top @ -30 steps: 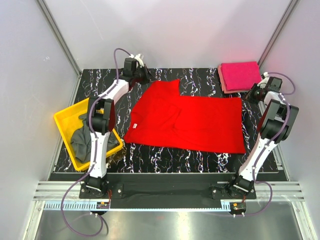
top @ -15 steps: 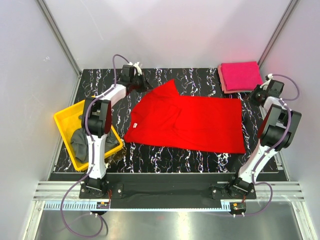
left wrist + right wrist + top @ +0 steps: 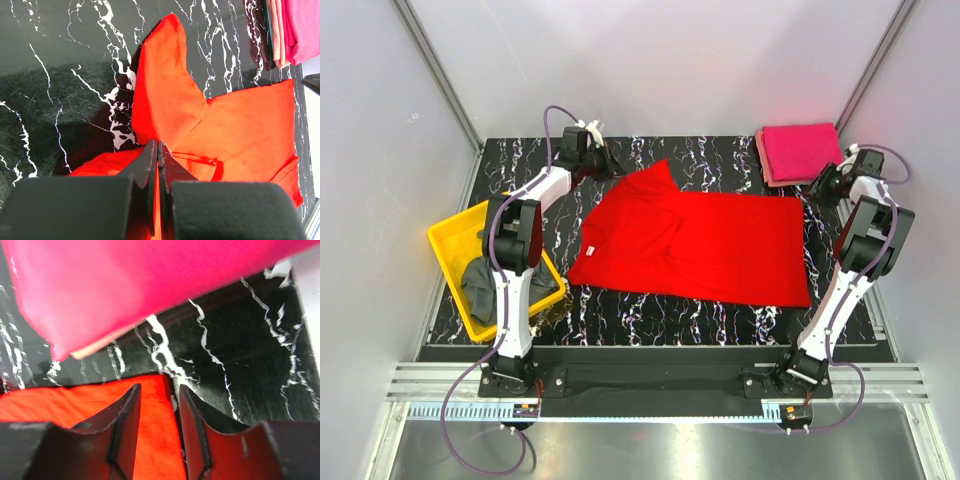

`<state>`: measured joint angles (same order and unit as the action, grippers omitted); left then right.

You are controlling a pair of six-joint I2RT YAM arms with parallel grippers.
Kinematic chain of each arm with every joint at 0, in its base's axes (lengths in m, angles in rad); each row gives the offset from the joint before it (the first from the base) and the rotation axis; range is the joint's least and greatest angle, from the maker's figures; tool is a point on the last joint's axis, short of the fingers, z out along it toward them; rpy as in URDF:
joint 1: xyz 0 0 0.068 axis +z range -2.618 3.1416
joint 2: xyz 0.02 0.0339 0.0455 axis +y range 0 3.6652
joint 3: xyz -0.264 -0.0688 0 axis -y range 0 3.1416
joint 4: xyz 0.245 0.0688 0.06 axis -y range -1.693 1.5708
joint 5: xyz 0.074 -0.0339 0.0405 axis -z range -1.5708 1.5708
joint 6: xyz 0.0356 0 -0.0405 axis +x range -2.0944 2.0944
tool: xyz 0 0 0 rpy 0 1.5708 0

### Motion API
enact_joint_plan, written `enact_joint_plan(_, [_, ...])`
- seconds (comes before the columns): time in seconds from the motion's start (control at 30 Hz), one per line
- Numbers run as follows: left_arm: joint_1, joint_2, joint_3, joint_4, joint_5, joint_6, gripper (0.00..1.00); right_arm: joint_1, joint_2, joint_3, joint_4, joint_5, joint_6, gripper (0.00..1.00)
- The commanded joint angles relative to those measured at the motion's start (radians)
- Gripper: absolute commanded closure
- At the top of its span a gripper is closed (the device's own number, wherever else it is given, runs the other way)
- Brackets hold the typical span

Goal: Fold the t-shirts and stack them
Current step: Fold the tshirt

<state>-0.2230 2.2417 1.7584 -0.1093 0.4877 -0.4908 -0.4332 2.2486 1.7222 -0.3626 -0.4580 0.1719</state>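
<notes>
The black marbled table [image 3: 650, 320] is carrying all items. The red t-shirt [image 3: 710, 245] is lying spread across the middle of it, mostly flat, with one sleeve pointing toward the far edge and the neck side facing left. The left arm [image 3: 535, 195] is reaching from its base up the left side of the table, its forearm angling inward toward the far left part of the shirt. The right arm [image 3: 850, 290] is standing along the right edge, folding at the elbow with its wrist turning back toward the far right corner of the shirt. The yellow tray [image 3: 445, 240] is sitting at the left edge, partly hidden behind the left arm, and the dark grey t-shirt [image 3: 480, 280] is lying crumpled inside it. The folded magenta-pink t-shirts [image 3: 803, 150] are resting as a stack in the far right corner, just beyond the right wrist. The left gripper [image 3: 157, 145] is pressing its fingers fully together, and red cloth is showing in the seam between them, so it is pinching the shirt near the sleeve. The right gripper [image 3: 159, 390] is holding its fingers narrowly apart over the shirt's corner; cloth and table are showing through the gap, and nothing is being clamped.
</notes>
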Motion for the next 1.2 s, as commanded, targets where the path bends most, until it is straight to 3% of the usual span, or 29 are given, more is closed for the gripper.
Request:
enact_joint_plan(0.0, [0.005, 0.006, 0.042, 0.065, 0.035, -0.003, 1.00, -0.002, 0.045, 0.074, -0.078, -0.041, -0.032, 0.56])
enact_joint_plan(0.2, [0.004, -0.002, 0.010, 0.106, 0.066, -0.038, 1.00, -0.004, 0.109, 0.145, -0.159, -0.096, -0.022, 0.51])
enact_joint_plan(0.43, [0.004, -0.002, 0.032, 0.102, 0.071, -0.031, 1.00, -0.004, 0.097, 0.105, -0.171, -0.105, -0.052, 0.57])
enact_joint_plan(0.8, [0.004, 0.004, 0.033, 0.106, 0.074, -0.057, 1.00, -0.004, 0.158, 0.188, -0.237, -0.107, -0.061, 0.64])
enact_joint_plan(0.9, [0.004, 0.002, 0.033, 0.106, 0.075, -0.061, 1.00, -0.004, 0.172, 0.215, -0.251, -0.108, -0.061, 0.69])
enact_joint_plan(0.93, [0.004, 0.001, 0.035, 0.106, 0.074, -0.063, 1.00, -0.003, 0.170, 0.218, -0.249, -0.104, -0.061, 0.78])
enact_joint_plan(1.07, [0.004, -0.001, 0.046, 0.100, 0.072, -0.057, 1.00, -0.002, 0.132, 0.192, -0.181, -0.103, -0.069, 0.96])
enact_joint_plan(1.17, [0.004, -0.017, 0.047, 0.065, 0.048, -0.037, 1.00, -0.002, 0.037, 0.082, -0.078, -0.094, -0.075, 1.00])
